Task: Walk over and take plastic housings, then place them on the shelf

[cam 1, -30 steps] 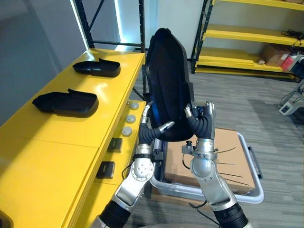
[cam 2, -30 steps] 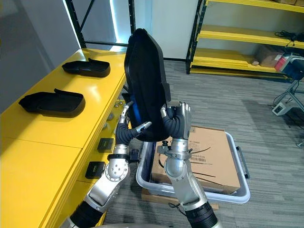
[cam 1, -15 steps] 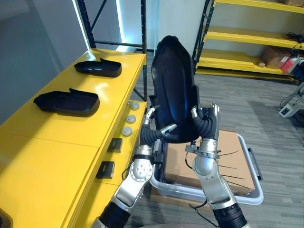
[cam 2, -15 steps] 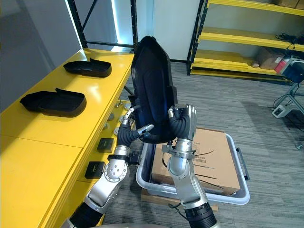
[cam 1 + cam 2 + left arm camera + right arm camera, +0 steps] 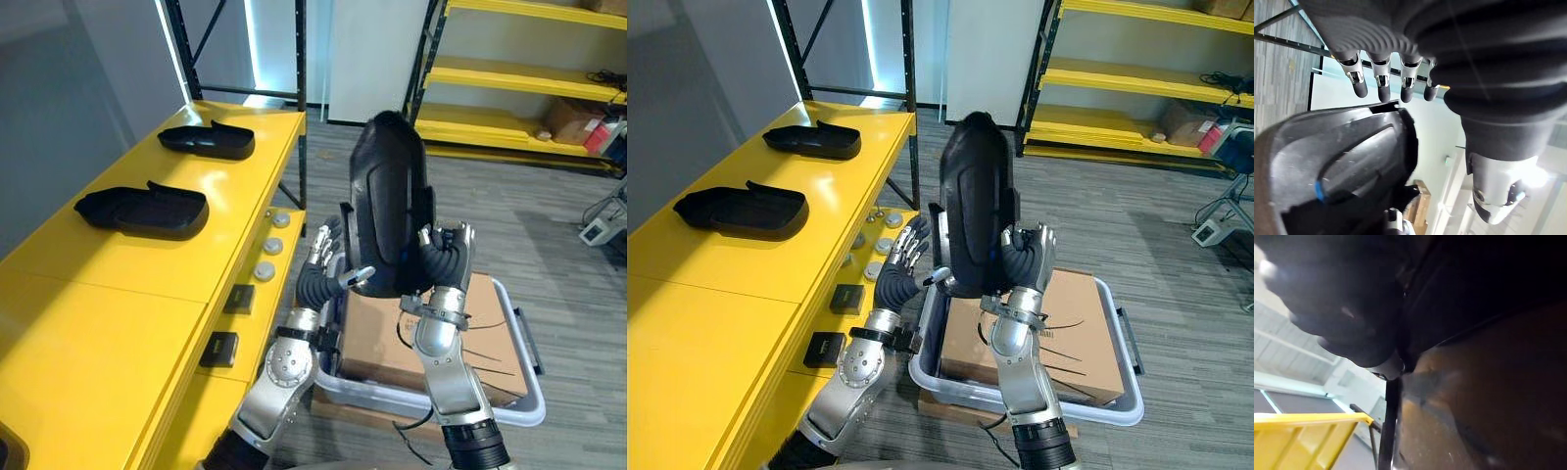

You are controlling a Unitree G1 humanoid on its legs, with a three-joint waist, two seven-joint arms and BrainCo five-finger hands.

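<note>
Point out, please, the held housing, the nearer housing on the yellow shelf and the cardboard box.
held housing (image 5: 387, 196), left eye view, middle of its shell.
nearer housing (image 5: 147, 211), left eye view, its middle.
cardboard box (image 5: 1080, 338), right eye view, bare top face.

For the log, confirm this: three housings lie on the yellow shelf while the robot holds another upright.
Wrong count: two lie on the shelf, the near housing and the far housing, not three; the left eye view shows it. The held housing is upright, as stated.
</note>
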